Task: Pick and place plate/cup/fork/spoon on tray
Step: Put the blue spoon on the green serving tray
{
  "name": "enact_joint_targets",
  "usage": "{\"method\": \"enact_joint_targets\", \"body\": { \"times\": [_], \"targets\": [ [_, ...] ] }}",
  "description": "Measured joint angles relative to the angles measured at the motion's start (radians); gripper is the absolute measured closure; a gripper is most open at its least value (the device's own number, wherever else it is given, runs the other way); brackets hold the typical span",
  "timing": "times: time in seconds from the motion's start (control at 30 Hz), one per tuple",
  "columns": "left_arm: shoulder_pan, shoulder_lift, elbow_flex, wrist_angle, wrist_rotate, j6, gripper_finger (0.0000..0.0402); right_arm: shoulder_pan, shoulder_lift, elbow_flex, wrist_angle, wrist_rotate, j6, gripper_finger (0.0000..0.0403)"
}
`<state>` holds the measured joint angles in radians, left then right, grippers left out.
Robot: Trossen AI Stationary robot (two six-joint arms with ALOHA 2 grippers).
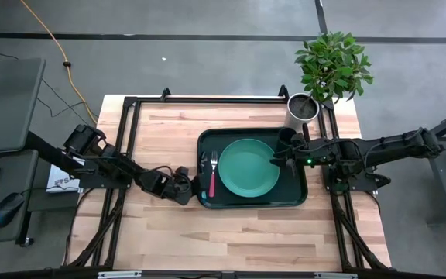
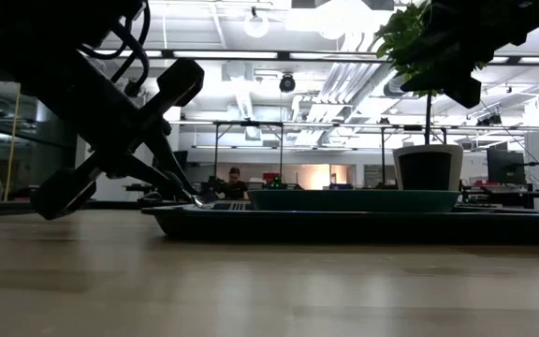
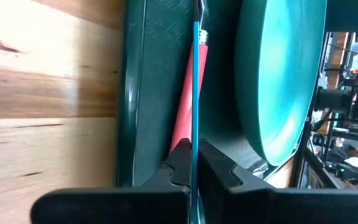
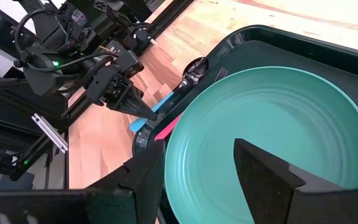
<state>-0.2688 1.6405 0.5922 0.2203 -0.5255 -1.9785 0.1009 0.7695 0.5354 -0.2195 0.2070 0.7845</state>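
Now left jaws (image 4: 143,112) pinching spoon (image 4: 166,102) over tray (image 1: 204,139) edge; right jaws (image 4: 197,177) spread.

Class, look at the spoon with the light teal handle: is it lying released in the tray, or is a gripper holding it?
Held: the left gripper is shut on the teal-handled spoon, its bowl over the dark green tray.

The pale butcher-block bench (image 1: 207,232) is sitting inside its black frame, and the dark green tray (image 1: 300,198) is lying flat on it, right of centre. A white plant pot (image 1: 301,110) is standing on the far right corner, just behind the tray. Bare wood is stretching across the near side.
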Motion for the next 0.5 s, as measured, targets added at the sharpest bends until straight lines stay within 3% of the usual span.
{"method": "enact_joint_targets", "body": {
  "times": [0.5],
  "targets": [
    [0.051, 0.000, 0.000, -0.019, 0.035, 0.097, 0.0401, 0.000, 0.000, 0.000, 0.000, 0.006, 0.001, 0.0219]
  ]
}}
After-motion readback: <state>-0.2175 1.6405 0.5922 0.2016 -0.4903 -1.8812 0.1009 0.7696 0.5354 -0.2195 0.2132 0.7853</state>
